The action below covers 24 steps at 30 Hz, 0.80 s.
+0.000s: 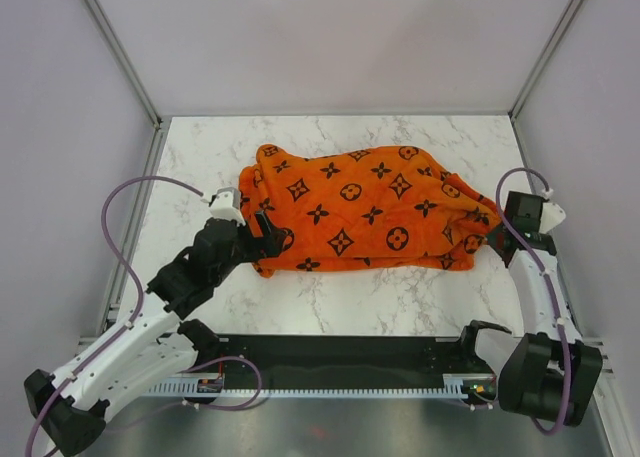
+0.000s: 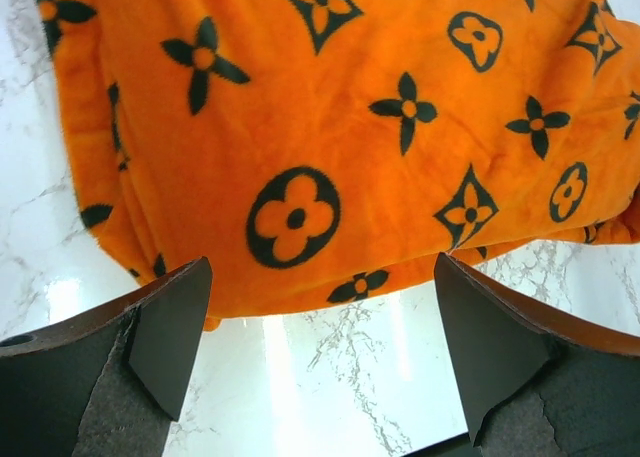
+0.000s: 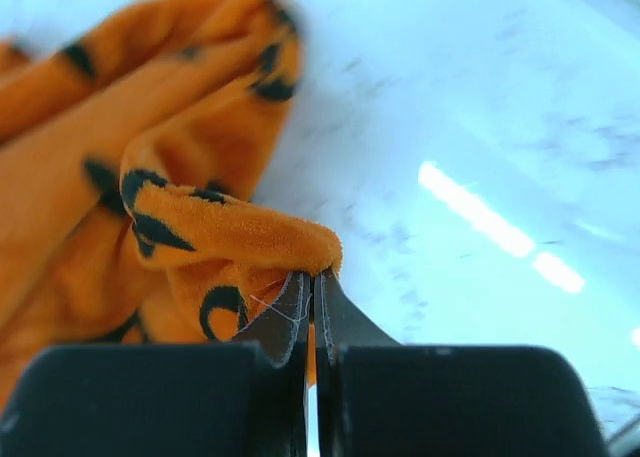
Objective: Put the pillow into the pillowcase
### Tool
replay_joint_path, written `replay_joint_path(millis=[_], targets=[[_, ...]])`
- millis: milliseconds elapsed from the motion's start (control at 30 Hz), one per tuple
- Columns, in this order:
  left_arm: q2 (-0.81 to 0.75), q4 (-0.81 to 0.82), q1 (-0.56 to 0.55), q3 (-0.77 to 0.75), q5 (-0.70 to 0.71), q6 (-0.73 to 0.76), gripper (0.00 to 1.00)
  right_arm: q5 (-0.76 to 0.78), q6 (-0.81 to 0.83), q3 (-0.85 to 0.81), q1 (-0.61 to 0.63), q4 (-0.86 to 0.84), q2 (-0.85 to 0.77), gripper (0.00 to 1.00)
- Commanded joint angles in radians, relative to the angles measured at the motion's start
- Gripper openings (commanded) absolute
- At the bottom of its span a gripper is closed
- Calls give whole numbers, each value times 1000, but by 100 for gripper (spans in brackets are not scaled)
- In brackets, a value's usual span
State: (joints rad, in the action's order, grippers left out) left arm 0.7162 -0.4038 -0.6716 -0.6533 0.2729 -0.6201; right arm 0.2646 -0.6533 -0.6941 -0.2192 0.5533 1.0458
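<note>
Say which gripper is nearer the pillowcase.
Right. The right gripper has its jaws shut on a fold of the pillowcase; the left gripper sits open beside its left end.

- The top view is bright and evenly lit from overhead; the pillowcase (image 1: 370, 212) casts only a thin, soft shadow on the marble table (image 1: 400, 302).
- In the left wrist view, ceiling lights glare white off the marble below the cloth, and the plush looks slightly soft.
- The right wrist view is washed bluish, with bright streaks of glare. The far cloth and the background are blurred; only the fabric at the right gripper (image 3: 311, 279) is sharp.
</note>
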Motion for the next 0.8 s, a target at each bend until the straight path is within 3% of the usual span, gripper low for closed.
replay_joint_path(millis=[0, 67, 100, 133, 167, 200, 500, 767], targets=[[-53, 3, 23, 18, 66, -63, 100, 171, 9, -24, -95, 19, -46, 0], [-73, -7, 32, 24, 72, -64, 100, 179, -14, -56, -100, 16, -41, 3], [-77, -10, 36, 24, 71, -66, 100, 95, 6, -70, -98, 5, -37, 10], [-81, -13, 38, 24, 62, -64, 100, 35, 35, -80, -98, -48, -29, 61], [-84, -15, 38, 24, 55, -64, 100, -16, 53, -94, -97, -73, -6, 87], [-89, -17, 38, 24, 52, -67, 100, -51, 70, -131, -79, -93, 11, 94], [-83, -26, 38, -3, 52, -49, 100, -103, 273, -334, 121, -179, 295, 92], [-78, -23, 38, -17, 66, -33, 100, -96, 281, -446, 182, -217, 540, 92]])
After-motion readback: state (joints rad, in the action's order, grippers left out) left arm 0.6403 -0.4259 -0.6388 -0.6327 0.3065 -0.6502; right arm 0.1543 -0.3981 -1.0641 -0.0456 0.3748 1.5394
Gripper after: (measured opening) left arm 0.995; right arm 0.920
